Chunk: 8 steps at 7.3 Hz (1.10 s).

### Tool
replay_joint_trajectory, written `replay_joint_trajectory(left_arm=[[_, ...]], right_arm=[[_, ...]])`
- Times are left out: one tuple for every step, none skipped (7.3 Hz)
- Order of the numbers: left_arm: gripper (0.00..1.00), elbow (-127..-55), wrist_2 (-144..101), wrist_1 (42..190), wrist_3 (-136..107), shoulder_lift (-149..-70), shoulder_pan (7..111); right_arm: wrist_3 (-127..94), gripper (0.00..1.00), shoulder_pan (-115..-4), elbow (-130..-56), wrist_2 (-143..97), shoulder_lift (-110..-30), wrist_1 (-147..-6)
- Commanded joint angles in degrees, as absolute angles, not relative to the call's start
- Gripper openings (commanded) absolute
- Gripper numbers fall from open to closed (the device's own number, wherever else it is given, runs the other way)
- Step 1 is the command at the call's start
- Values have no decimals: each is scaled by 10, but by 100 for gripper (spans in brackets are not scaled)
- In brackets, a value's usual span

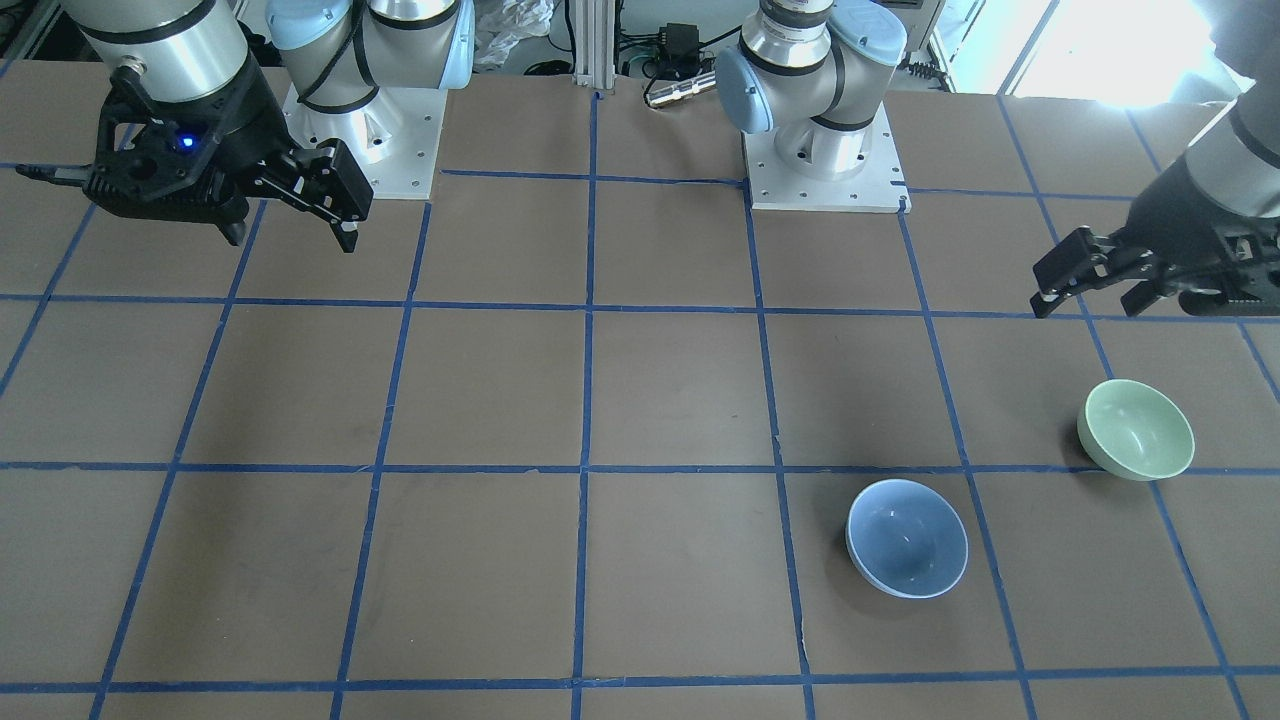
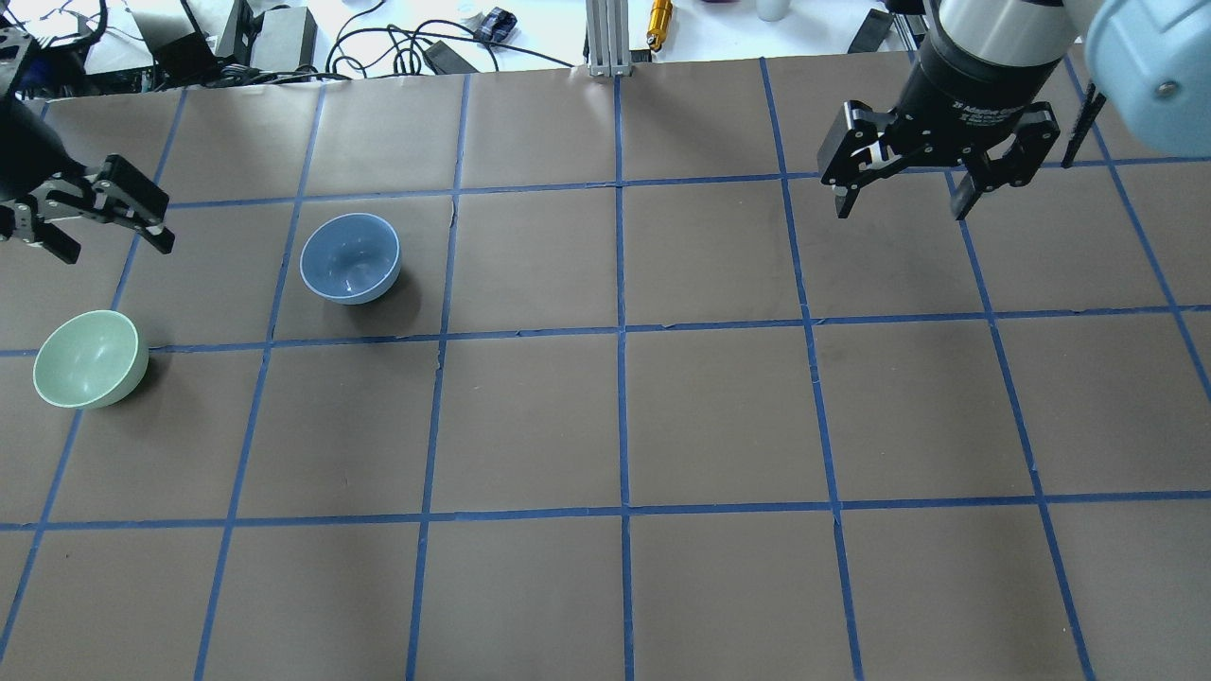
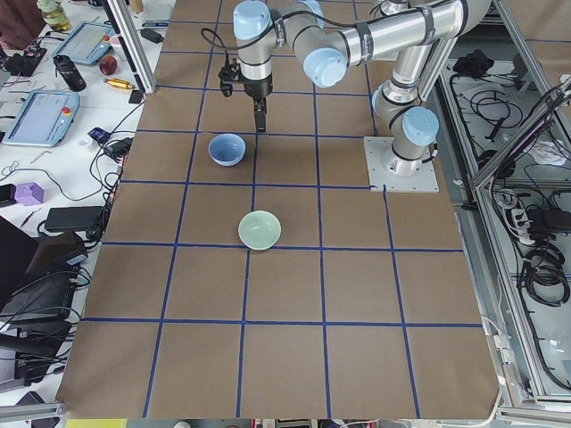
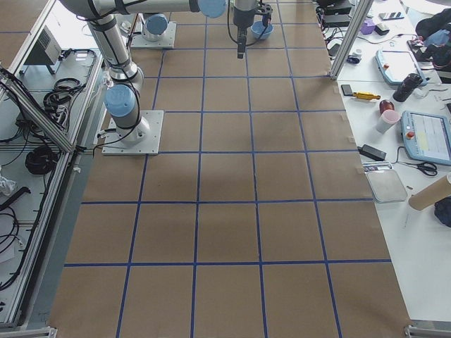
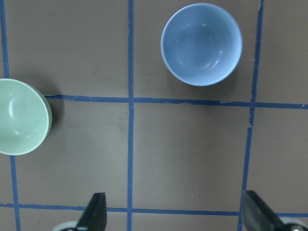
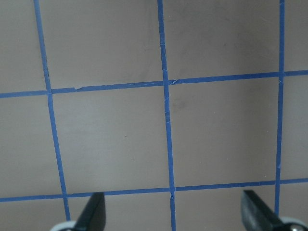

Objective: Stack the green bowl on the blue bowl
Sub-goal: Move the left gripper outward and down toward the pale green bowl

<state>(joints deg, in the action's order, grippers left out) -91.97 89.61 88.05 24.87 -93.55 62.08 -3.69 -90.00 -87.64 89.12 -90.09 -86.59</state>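
Observation:
The green bowl (image 2: pixel 90 359) sits upright on the table at the far left, also in the left wrist view (image 5: pixel 21 118). The blue bowl (image 2: pixel 350 257) sits upright about one grid square away from it (image 1: pixel 907 538) (image 5: pixel 201 44). Both bowls are empty and apart. My left gripper (image 2: pixel 112 241) hangs open and empty above the table, just beyond the green bowl (image 1: pixel 1088 300). My right gripper (image 2: pixel 901 210) hangs open and empty over the far right of the table (image 1: pixel 293 238), far from both bowls.
The brown table (image 2: pixel 624 416) is marked with a blue tape grid. The two arm bases (image 1: pixel 825 160) (image 1: pixel 365 130) stand at the robot's edge. Cables and small gear (image 2: pixel 284 43) lie past the far edge.

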Motion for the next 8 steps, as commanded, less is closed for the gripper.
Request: replay_joint_trajectory(left_arm=[[100,-928,893,846,379,-972,520],[100,-928,895,809,429,-996,499],[100,-931,893,805,449,-1023,467],[100,-932,893,770,470,-1051,450],[100,-933,895,726,506,-1077,446],[100,-934,895,685,510,-1104,435],[100,-933,896,639,511,-1131,431],[100,-933,895,622,511,-1151,429]], right_arm=[[-36,100,-900,-876,891,-901,-867],[-37,100,-900,-876,891,-901,-867],[-37,100,-900,-876,891,-901,-867],[-36,100,-900,-876,891,-901,-866],[-37,100,-900,-876,891,-901,-866],[-37,100,-900,-876,891,-901,-866],[-37,100,-900,-876,891,-901,-866],[-37,100,-900,-876,891,-901,-867]])
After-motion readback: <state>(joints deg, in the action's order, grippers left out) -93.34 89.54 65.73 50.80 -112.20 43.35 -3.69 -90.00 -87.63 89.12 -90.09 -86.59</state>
